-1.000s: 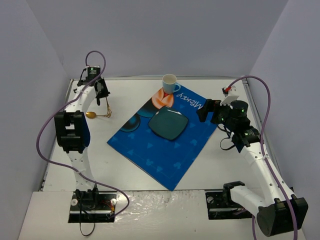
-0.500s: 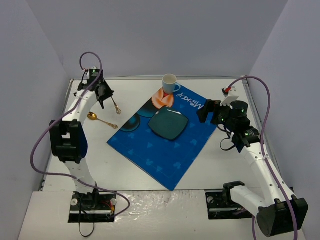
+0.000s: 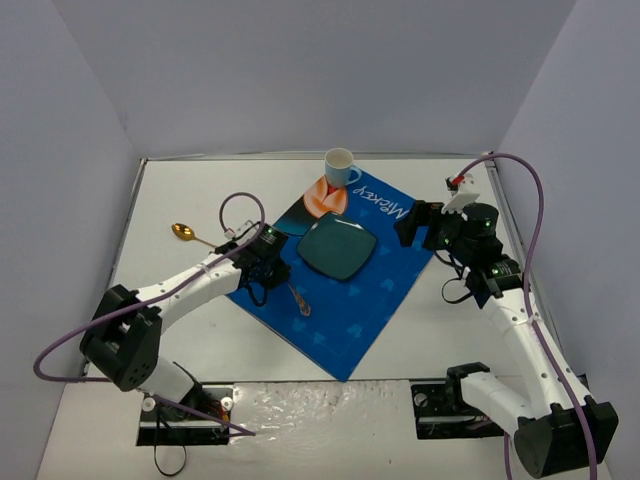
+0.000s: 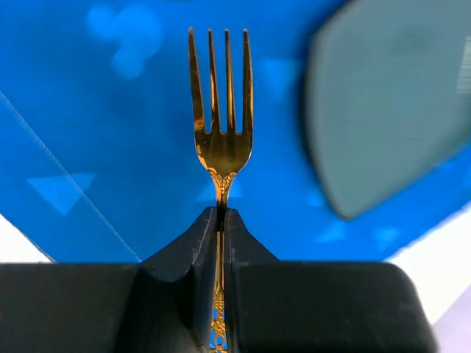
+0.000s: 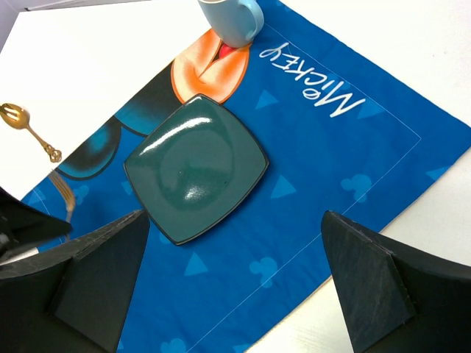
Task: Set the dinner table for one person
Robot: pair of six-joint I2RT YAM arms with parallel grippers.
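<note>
left hand (image 4: pixel 221 215) is pinched fully shut on the handle of a gold fork (image 4: pixel 221 136), with the tines pointing straight out ahead of it. right hand (image 5: pixel 234 220) has its fingers spread wide and holds nothing.

we judge the setting a good part done. the blue mat (image 3: pixel 335 320) lies on the white desk (image 3: pixel 180 195), directly beneath the left hand. the dark green plate (image 3: pixel 337 249) sits on the mat, just ahead and to the right of the fork tips and in front of the right hand. the mug (image 3: pixel 341 166) stands at the mat's corner, well beyond both hands.

what is left, as we see it, is to lay the fork down beside the plate. then the gold spoon (image 3: pixel 190 235) needs fetching, as it lies on bare desk well off to the left hand's outer side, off the mat. we see no knife.

some things we cannot settle:
- whether the fork tines touch the mat or hang just above it
- most of the fork's handle, which is buried between the fingers
- whether the orange patch (image 5: pixel 210 70) under the mug is print or a napkin

the right wrist view cuts off the mug's top, and the left wrist view blurs the plate.
</note>
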